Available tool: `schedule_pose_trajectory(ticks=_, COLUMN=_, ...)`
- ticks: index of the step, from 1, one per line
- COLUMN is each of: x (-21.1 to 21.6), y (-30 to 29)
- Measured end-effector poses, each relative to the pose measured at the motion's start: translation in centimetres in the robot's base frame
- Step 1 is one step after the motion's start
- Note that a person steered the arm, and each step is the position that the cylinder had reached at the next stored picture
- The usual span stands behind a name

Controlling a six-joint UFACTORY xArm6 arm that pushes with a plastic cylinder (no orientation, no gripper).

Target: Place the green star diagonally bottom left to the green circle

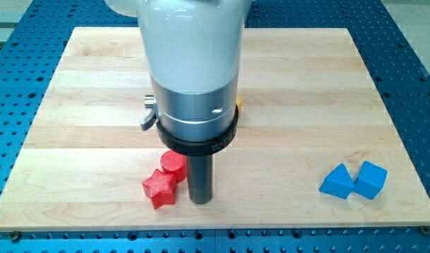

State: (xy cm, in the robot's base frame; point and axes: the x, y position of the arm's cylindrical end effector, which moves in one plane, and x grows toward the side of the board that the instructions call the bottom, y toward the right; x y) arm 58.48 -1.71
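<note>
The rod's tip (199, 202) rested just right of the red star (159, 188) and red cylinder (173, 165). No jaws existed. The green star and green circle were unseen, perhaps hidden behind the arm.

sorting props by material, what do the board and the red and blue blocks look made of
Pale wooden board: light wood, matte, visible grain and plank seams. Red star block, red round block and two blue blocks: solid, evenly coloured, matte; painted wood or plastic, cannot tell.
</note>
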Motion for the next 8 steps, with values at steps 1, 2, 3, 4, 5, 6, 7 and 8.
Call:
schedule_pose_trajectory(ticks=1, x=2.6, y=2.2)
schedule_pose_trajectory(ticks=2, x=3.2, y=2.2)
schedule_pose_trajectory(ticks=3, x=3.2, y=2.2)
schedule_pose_trajectory(ticks=4, x=-1.7, y=2.2)
schedule_pose_trajectory(ticks=5, x=-7.9, y=2.7)
schedule_pose_trajectory(ticks=6, x=-9.8, y=10.4)
schedule_pose_trajectory(ticks=7, x=-18.6, y=13.0)
schedule_pose_trajectory(ticks=8, x=-21.6, y=10.6)
